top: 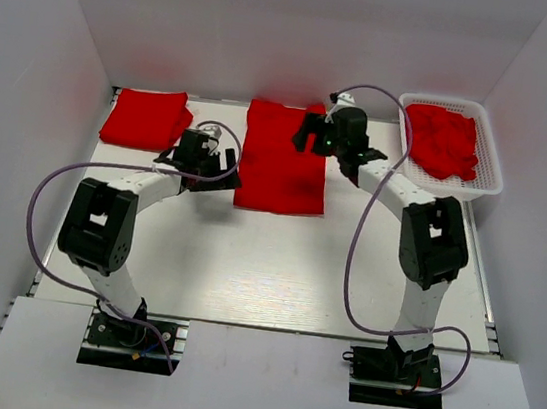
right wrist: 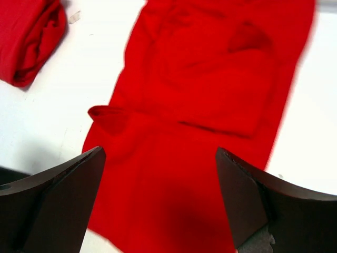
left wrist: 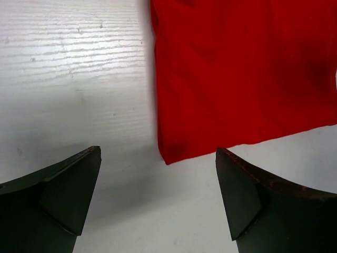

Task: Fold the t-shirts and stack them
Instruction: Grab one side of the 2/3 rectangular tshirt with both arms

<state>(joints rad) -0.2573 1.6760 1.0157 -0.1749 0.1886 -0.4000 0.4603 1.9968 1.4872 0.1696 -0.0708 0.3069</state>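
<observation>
A red t-shirt (top: 281,160) lies flat in the middle of the table, folded lengthwise into a long strip. A folded red t-shirt (top: 146,118) lies at the back left. More red shirts (top: 443,139) are piled in the basket. My left gripper (top: 226,170) is open and empty, just left of the strip's near left corner (left wrist: 171,153). My right gripper (top: 308,131) is open and empty, above the strip's far right part (right wrist: 195,137). In the right wrist view the sleeves lie folded in on the strip, and the folded shirt (right wrist: 26,37) shows at the top left.
A white mesh basket (top: 488,182) stands at the back right corner of the table. White walls close in the table at the left, back and right. Purple cables loop from both arms.
</observation>
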